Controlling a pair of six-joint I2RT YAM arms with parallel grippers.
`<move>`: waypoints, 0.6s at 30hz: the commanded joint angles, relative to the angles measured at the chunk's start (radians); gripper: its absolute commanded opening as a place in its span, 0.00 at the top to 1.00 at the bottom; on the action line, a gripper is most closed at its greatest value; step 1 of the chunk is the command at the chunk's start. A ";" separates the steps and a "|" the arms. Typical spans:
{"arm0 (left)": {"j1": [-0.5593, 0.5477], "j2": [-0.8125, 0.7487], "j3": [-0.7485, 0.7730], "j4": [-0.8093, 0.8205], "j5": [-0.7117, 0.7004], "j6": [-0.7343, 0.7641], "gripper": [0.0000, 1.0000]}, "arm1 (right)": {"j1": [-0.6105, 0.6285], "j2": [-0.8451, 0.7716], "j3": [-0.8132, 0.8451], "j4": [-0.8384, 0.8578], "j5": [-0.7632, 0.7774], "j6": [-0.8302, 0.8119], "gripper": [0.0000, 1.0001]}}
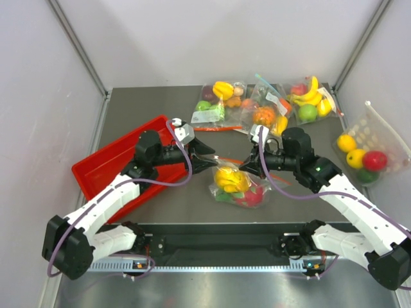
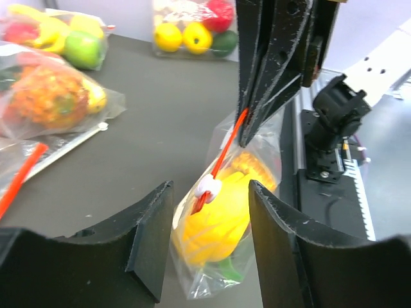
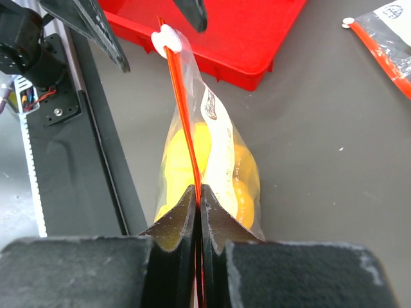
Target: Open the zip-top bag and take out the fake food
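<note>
The zip-top bag is held up off the table at centre, with a yellow fruit and a pink-red dragon fruit inside. My right gripper is shut on the red-orange zip strip partway along the mouth; it also shows in the top view. The white slider sits at the strip's far end. My left gripper is open, its fingers either side of the slider without touching it; in the top view it is just left of the bag.
A red tray lies left of the bag, under my left arm. Three other bags of fruit lie at the back. A dotted pouch sits at the right. The arm-base rail runs along the near edge.
</note>
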 commanded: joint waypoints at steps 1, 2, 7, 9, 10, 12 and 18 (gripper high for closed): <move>0.003 0.018 -0.007 0.125 0.103 -0.058 0.46 | 0.006 -0.038 0.065 0.089 -0.041 0.022 1.00; 0.003 0.020 -0.014 0.125 0.109 -0.059 0.46 | 0.008 -0.035 0.065 0.094 -0.039 0.027 1.00; 0.003 0.011 -0.051 0.141 0.126 -0.075 0.48 | 0.004 -0.035 0.063 0.138 -0.058 0.056 1.00; 0.004 0.021 -0.057 0.143 0.146 -0.082 0.48 | 0.006 -0.035 0.063 0.157 -0.070 0.068 1.00; 0.003 0.029 -0.062 0.149 0.148 -0.085 0.48 | 0.006 -0.032 0.062 0.163 -0.084 0.076 1.00; 0.001 0.038 -0.077 0.180 0.146 -0.110 0.48 | 0.006 -0.028 0.062 0.174 -0.104 0.081 1.00; 0.000 0.078 -0.066 0.182 0.104 -0.075 0.52 | 0.006 -0.035 0.042 0.195 -0.124 0.105 1.00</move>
